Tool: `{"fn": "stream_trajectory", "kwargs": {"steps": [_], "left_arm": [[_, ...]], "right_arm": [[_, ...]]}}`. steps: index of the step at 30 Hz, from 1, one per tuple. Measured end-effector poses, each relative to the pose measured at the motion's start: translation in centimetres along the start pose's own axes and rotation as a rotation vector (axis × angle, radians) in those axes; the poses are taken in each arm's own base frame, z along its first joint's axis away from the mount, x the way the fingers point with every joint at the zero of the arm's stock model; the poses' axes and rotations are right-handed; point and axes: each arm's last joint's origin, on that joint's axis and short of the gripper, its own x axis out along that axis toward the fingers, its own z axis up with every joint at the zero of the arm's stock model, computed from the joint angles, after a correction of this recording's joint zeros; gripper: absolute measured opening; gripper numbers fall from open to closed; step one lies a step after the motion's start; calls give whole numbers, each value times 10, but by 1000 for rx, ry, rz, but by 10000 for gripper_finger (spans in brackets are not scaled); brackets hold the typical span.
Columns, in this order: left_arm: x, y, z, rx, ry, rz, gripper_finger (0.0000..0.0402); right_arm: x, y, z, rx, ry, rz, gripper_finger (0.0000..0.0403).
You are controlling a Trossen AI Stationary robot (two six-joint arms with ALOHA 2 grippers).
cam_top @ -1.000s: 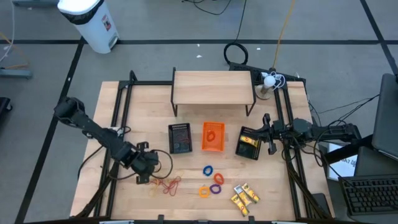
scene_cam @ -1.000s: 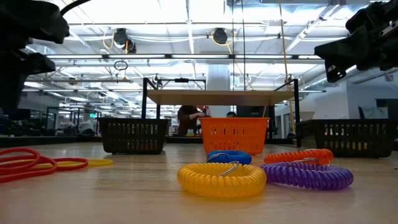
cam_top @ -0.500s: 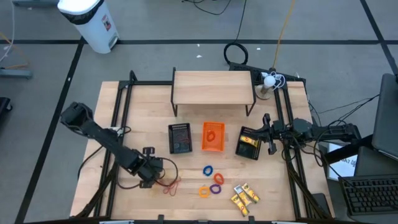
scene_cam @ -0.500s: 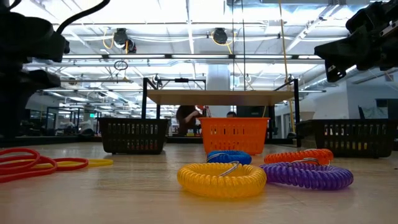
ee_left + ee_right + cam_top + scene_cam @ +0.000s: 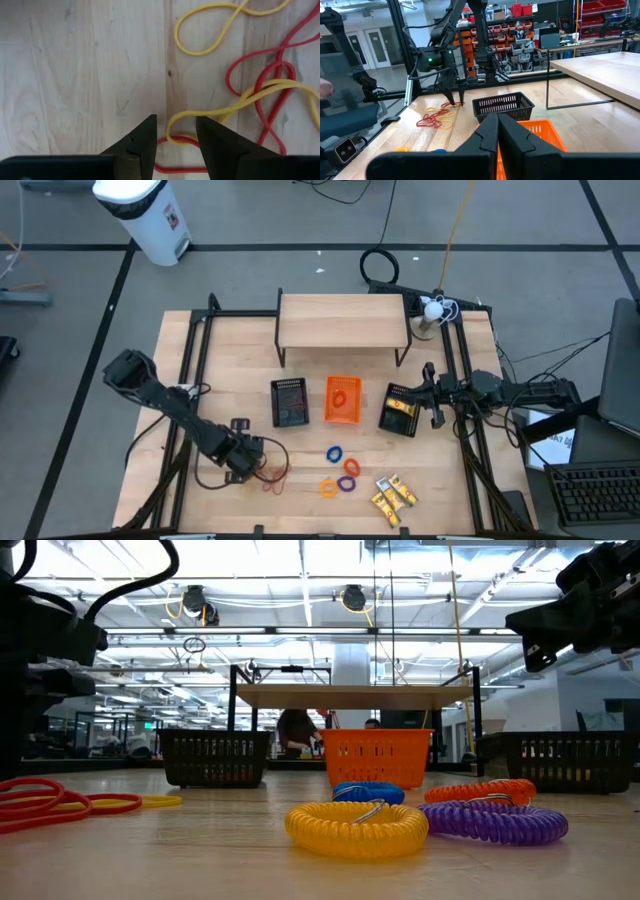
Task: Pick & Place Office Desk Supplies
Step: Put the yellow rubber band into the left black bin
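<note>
A tangle of red and yellow rubber bands [image 5: 272,473] [image 5: 250,90] lies flat on the wood near the table's near edge. My left gripper [image 5: 248,463] [image 5: 176,120] points down over the tangle's left end and is open. Its fingers stand either side of a yellow loop [image 5: 172,131] that crosses a red band. Blue [image 5: 334,453], orange [image 5: 351,467], yellow [image 5: 329,487] and purple [image 5: 346,482] coil rings lie to the right, with yellow oblong pieces [image 5: 392,497] beyond. My right gripper [image 5: 420,394] [image 5: 496,117] hangs shut and empty over the right black mesh tray [image 5: 402,410].
A black mesh tray [image 5: 289,401], an orange tray [image 5: 342,399] and the right black tray stand in a row mid-table, in front of a small wooden shelf [image 5: 343,320]. Black frame rails [image 5: 190,380] run along both table sides. Bare wood lies left of the rubber bands.
My left gripper has moved down over the left end of the rubber bands. The bands, the rings and my right arm have stayed put.
</note>
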Motion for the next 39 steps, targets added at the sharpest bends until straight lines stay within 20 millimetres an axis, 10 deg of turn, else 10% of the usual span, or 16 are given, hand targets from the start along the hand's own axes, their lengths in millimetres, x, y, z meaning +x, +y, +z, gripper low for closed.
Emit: {"fn": "stream_trajectory", "kwargs": {"steps": [14,31,39], "left_arm": [[-8,-5,-1,142,-92,48,6],[-150,-3,7,138,-498,157,1],[-117,-7,-6,94,-451,173,1]], "right_arm": [[0,0,0,-6,0,-1,0],[0,0,0,-5,2,-2,0],[0,0,-2,-5,18,-3,0]]}}
